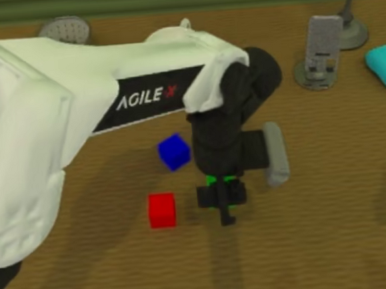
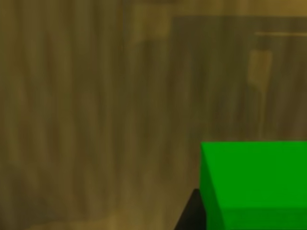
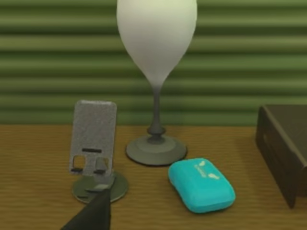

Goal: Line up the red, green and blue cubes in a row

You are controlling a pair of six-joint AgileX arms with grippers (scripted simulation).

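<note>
The green cube (image 1: 220, 180) is almost hidden under the left gripper (image 1: 223, 199) in the top view; only a thin green edge shows between the dark fingers. In the left wrist view this cube (image 2: 254, 184) fills the near corner, right beside one dark finger (image 2: 189, 215), so I judge that the gripper is closed on it, probably to carry it or to set it into the row. Whether the cube already rests on the wooden table (image 1: 333, 227) or hangs a little above it, I cannot tell.

The red cube (image 1: 162, 210) lies to the left of the green cube, near it but apart. The blue cube (image 1: 174, 151) lies above the red cube in the top view, turned at an angle and not in line. So the row seems to begin with red and green, and blue is not yet placed.

Far to the right of the green cube stand a grey phone stand (image 3: 94, 143), a white lamp (image 3: 156, 43) and a turquoise case (image 3: 201, 185). The right arm is not seen in the top view; the state of its gripper I cannot tell.
</note>
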